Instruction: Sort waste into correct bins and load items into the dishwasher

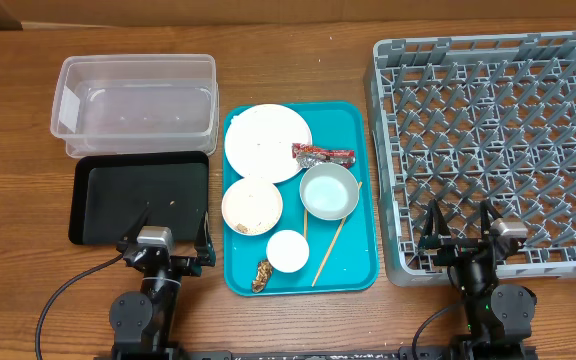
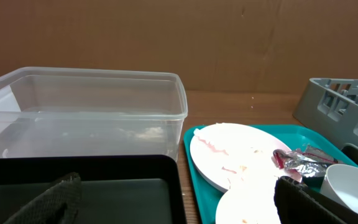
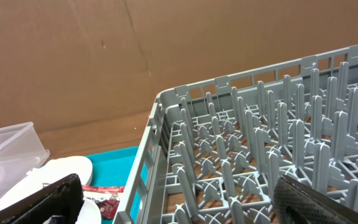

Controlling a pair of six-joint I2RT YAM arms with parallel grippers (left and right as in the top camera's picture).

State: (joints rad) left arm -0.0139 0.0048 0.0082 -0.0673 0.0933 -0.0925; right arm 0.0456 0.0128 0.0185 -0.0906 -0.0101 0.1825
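On the teal tray (image 1: pixel 354 262) lie a large white plate (image 1: pixel 267 142) with a few food specks, a red-and-silver wrapper (image 1: pixel 323 154), a cream bowl (image 1: pixel 251 206), a pale blue bowl (image 1: pixel 328 190), a small white cup (image 1: pixel 288 251), wooden chopsticks (image 1: pixel 330 250) and a brown scrap (image 1: pixel 262 276). No napkin shows. The clear tub (image 1: pixel 133 105) and the black tray (image 1: pixel 138 195) stand at the left, both empty. The grey dish rack (image 1: pixel 488 130) is at the right. My left gripper (image 1: pixel 175 232) is open over the black tray's near edge. My right gripper (image 1: pixel 461 228) is open over the rack's near-left corner.
The left wrist view shows the tub (image 2: pixel 86 112), plate (image 2: pixel 235 155) and wrapper (image 2: pixel 300 160) ahead of the open left gripper (image 2: pixel 179 211). The right wrist view shows the rack's pegs (image 3: pixel 253 143) between the open right gripper's fingers (image 3: pixel 185 208). A cardboard wall stands behind the table.
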